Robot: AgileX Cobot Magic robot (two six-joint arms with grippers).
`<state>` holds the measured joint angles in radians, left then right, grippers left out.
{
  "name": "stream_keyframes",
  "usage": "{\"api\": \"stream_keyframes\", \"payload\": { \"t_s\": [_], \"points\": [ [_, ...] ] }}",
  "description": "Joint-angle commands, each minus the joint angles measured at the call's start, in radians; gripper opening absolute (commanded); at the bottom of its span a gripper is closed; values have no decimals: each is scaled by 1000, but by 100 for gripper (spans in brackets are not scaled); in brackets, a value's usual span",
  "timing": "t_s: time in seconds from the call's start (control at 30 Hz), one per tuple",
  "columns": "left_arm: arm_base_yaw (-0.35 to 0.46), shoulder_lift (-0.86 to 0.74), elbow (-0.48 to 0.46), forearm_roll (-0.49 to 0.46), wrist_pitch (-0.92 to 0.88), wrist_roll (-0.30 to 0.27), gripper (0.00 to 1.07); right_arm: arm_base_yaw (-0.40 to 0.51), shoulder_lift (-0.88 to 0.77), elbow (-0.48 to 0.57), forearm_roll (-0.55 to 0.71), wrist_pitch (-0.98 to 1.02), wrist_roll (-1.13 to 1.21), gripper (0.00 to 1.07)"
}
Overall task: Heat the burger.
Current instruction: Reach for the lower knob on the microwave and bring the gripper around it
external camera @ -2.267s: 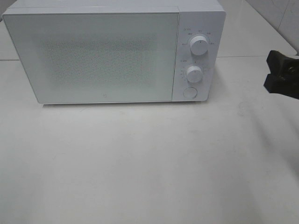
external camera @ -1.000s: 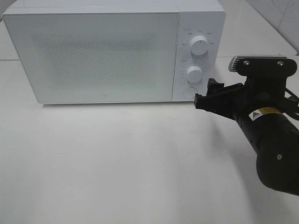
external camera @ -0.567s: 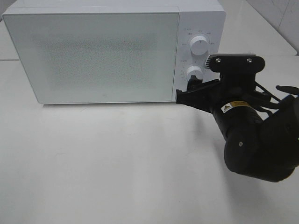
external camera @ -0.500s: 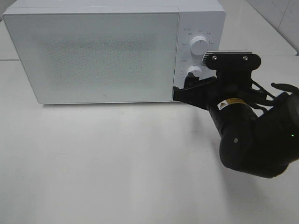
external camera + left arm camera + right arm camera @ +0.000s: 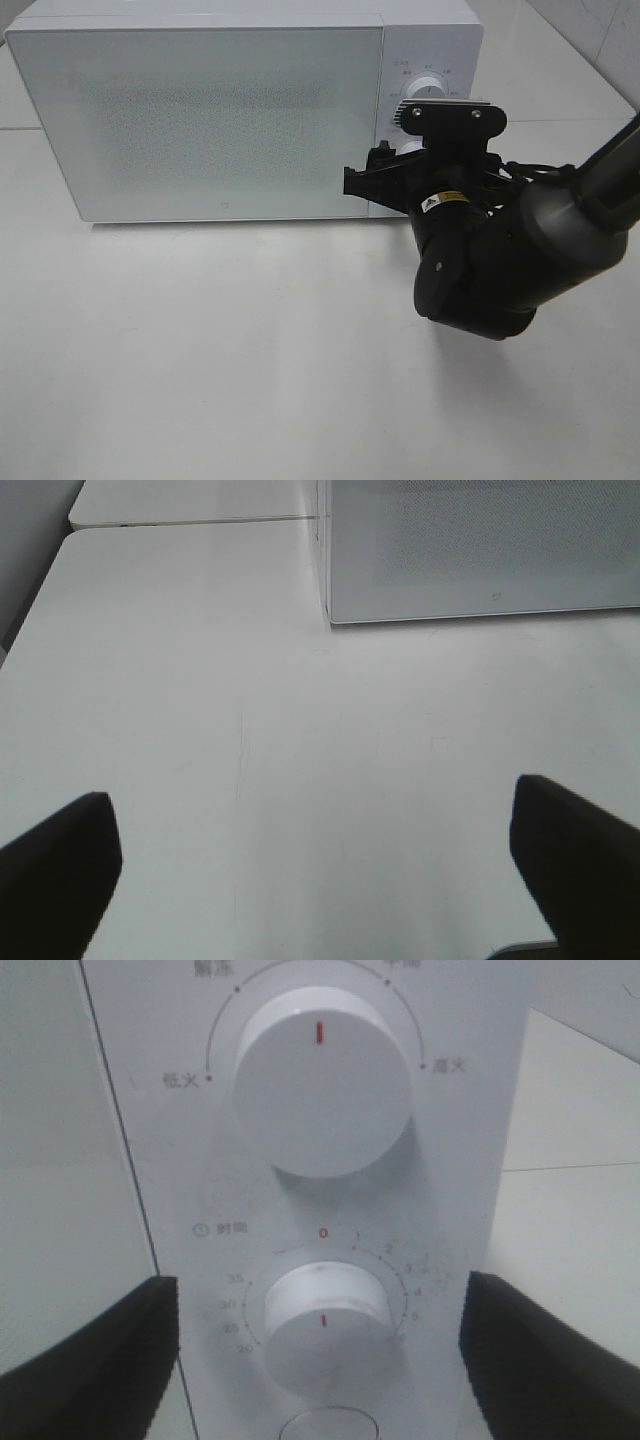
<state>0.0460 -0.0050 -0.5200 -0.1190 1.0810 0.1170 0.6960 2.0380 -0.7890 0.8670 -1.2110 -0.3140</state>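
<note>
The burger is out of view. A white microwave point(image 5: 200, 120) stands at the back of the table with its door shut. My right gripper point(image 5: 372, 176) is open and held up against the microwave's control panel. In the right wrist view the right gripper point(image 5: 320, 1360) faces the panel head-on, one dark finger point(image 5: 90, 1360) on each side of the lower timer knob point(image 5: 322, 1325). The upper power knob point(image 5: 322, 1080) sits above it. My left gripper point(image 5: 318, 870) is open over bare table and holds nothing. It does not show in the high view.
A round button point(image 5: 330, 1426) sits just below the timer knob. The microwave's lower left corner point(image 5: 335, 615) shows in the left wrist view. A white table point(image 5: 200, 350) stretches in front. The right arm's black body point(image 5: 480, 260) hangs over the table's right part.
The right arm has come in from the right edge and swung left, up to the microwave's control panel. Its gripper stayed open. The microwave has not moved.
</note>
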Motion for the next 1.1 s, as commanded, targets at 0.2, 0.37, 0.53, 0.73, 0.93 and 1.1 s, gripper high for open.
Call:
{"api": "stream_keyframes", "payload": {
  "t_s": [0.2,0.37,0.53,0.73,0.93,1.1],
  "points": [
    [-1,-18,4,-2,-9,0,98,-29,48,-48,21,-194,-52,75],
    [-1,-18,4,-2,-9,0,98,-41,55,-59,27,-194,-29,75],
    [-1,-18,4,-2,-9,0,98,-41,79,-94,24,-193,-34,75],
    [-1,-18,4,-2,-9,0,98,-37,68,-92,31,-194,-40,75],
    [-1,-18,4,-2,-9,0,98,-37,52,-86,32,-194,-45,75],
    [-1,-18,4,-2,-9,0,98,-26,35,-86,33,-195,-62,75]
  ]
}}
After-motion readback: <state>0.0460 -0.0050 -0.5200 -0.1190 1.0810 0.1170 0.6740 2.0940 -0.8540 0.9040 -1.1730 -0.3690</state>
